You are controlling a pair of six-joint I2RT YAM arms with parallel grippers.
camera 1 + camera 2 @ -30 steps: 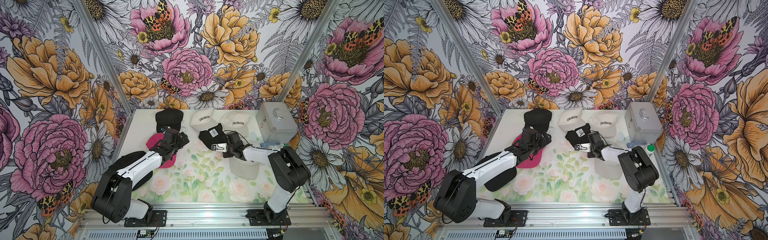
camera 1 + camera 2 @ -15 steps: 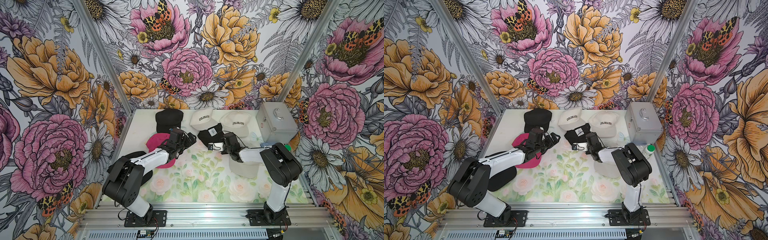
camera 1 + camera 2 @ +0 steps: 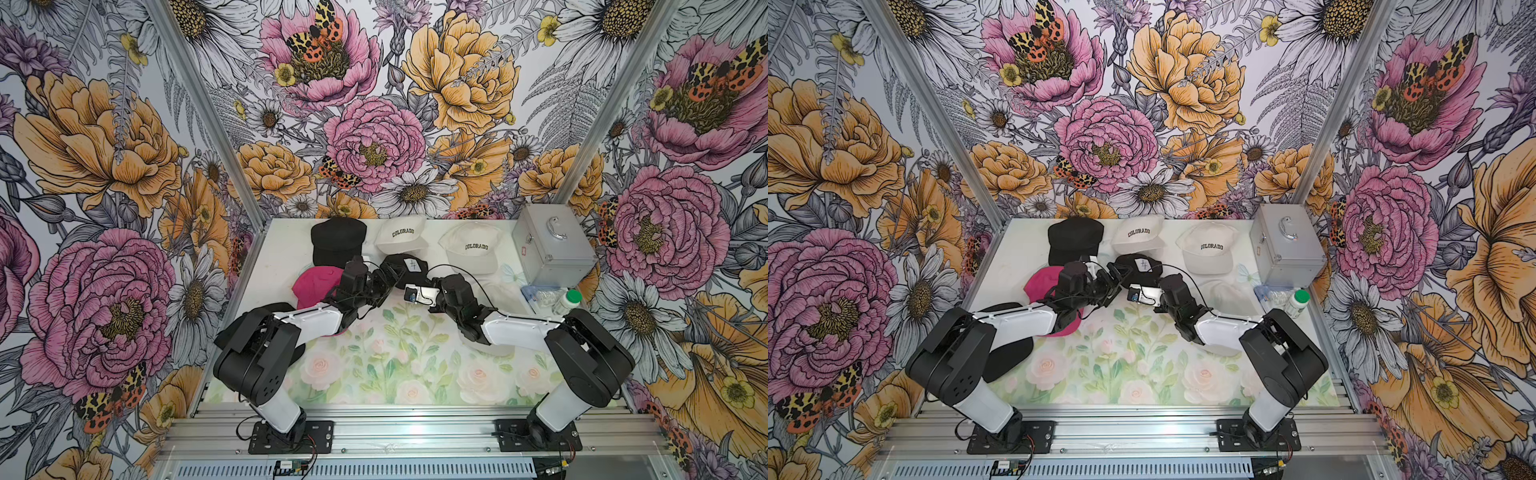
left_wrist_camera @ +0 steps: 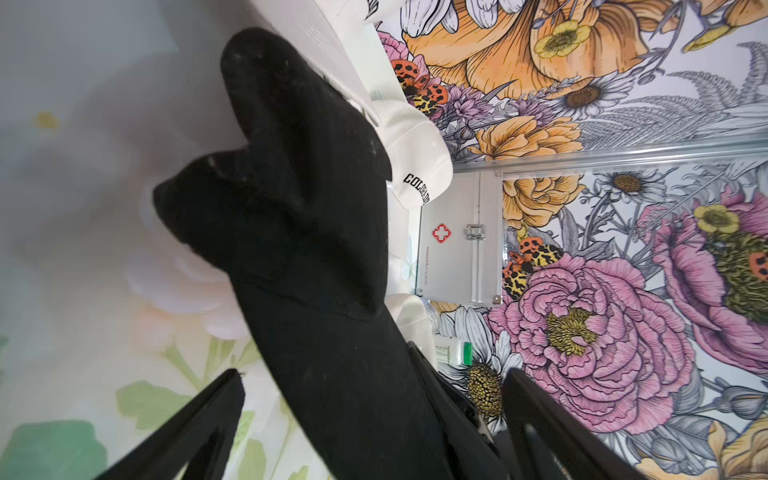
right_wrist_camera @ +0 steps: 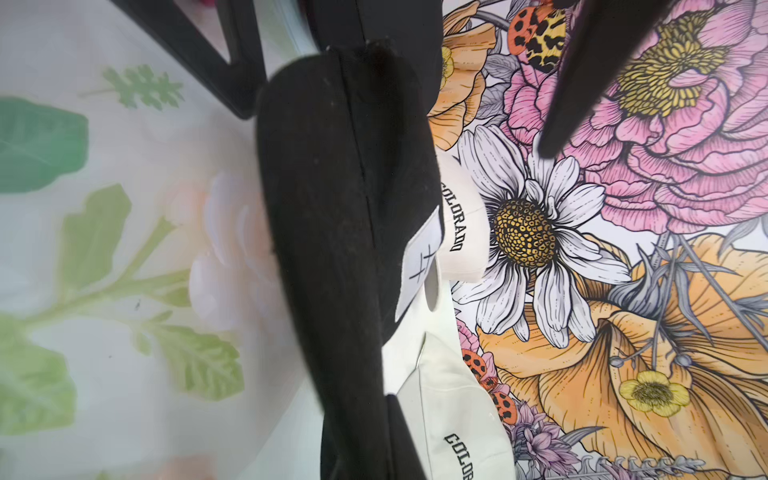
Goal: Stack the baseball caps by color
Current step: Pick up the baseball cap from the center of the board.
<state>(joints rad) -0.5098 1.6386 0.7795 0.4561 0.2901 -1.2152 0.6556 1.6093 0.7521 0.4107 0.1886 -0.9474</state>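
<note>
Nearest, by the left edge of the table (image 3: 374, 374): near black cap (image 3: 1011, 359), mostly under the left arm. Farther in, same side: pink cap (image 3: 311, 284), partly covered by that arm. Toward the right edge: low cream cap (image 3: 1227, 295) beside the right arm, then a bottle (image 3: 567, 301) at the edge itself. Mid-table: tagged black cap (image 3: 409, 266), bunched, long axis running across the table from gripper to gripper, white tag up; brim direction unclear. Right gripper (image 3: 398, 283) clamped tight on its right end. Left gripper (image 4: 374, 374) spread wide, one finger on each side of its left end. Along the far edge, brims pointing toward the near edge: far black cap (image 3: 338, 239), middle cream cap (image 3: 401, 239), right cream cap (image 3: 471, 249). Far right corner: metal case (image 3: 552, 245).
</note>
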